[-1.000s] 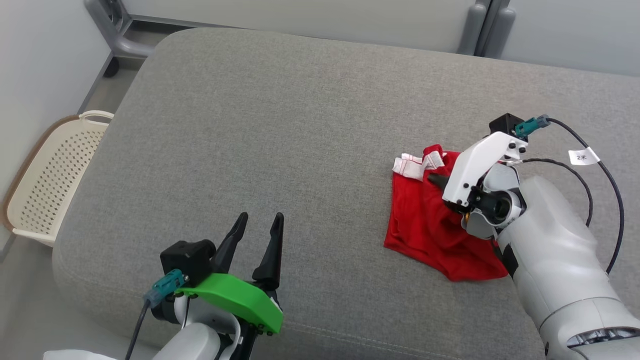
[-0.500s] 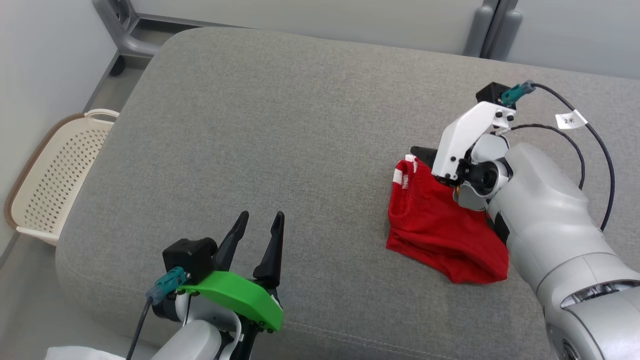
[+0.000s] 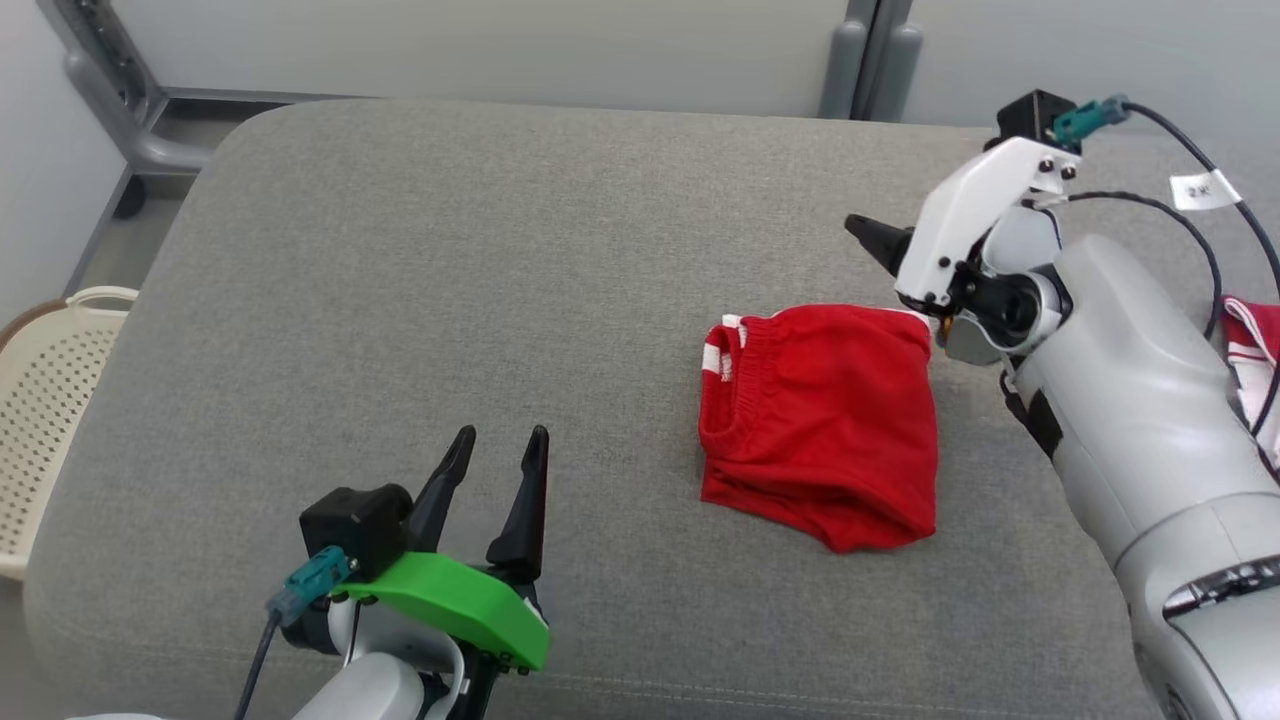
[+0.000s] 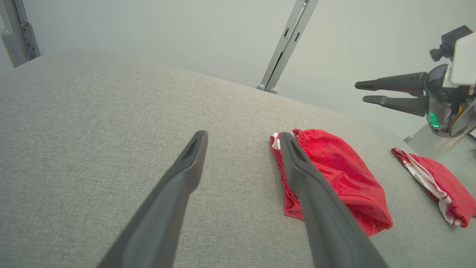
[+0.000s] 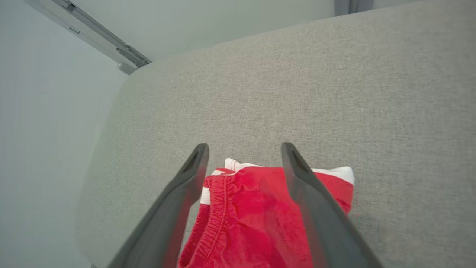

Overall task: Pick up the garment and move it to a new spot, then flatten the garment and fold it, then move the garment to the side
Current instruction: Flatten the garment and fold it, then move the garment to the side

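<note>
a small white tag [image 3: 1197, 188] sits on the black cable [image 3: 1160, 132] at the far right. the tag has small dark marks on it. the first mark looks like a 2. the mark next to it is too blurry to read. no other words or numbers can be read.
</note>
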You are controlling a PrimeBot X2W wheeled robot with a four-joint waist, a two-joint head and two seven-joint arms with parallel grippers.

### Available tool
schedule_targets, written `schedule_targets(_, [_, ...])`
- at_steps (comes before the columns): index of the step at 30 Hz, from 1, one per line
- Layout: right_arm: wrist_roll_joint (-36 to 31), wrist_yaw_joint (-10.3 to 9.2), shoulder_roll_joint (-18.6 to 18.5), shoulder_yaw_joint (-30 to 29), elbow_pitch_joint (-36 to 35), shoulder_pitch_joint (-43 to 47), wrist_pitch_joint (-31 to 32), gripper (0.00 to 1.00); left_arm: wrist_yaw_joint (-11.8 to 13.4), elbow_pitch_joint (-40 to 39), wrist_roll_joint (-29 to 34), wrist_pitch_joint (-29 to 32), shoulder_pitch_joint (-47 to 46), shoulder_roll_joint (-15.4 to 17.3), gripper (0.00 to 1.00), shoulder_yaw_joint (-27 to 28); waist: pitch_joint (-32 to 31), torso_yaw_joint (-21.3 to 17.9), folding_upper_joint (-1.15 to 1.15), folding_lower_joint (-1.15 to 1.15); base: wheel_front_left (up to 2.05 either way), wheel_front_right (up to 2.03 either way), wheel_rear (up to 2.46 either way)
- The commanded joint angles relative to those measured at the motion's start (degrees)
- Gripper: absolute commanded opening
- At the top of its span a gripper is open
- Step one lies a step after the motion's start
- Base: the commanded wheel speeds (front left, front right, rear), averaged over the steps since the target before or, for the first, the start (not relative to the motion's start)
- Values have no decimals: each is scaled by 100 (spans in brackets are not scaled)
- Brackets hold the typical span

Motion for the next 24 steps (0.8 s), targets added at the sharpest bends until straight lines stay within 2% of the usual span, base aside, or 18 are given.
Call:
schedule_targets(1, [75,1,-123,75,-210,343,100,100,73,-94,62,4,93,75,100,44,70,-263,0,0,0,0,0])
schedule_targets(7, [361,1,-495,100,-993,1119,401,100,182,-354,91,35,76,178,100,84,340,-438,0,0,0,0,0])
schedule_targets(11, [559,1,-586,-6,-1390,1516,483,100,205,-415,136,84,-27,209,100,71,533,-405,0,0,0,0,0])
schedule_targets(17, [744,1,-557,-226,-1582,1808,505,100,226,-441,173,136,-124,233,100,35,704,-256,0,0,0,0,0])
schedule_targets(24, [896,1,-484,-515,-1431,1914,488,100,252,-463,216,180,-198,254,100,1,814,32,0,0,0,0,0])
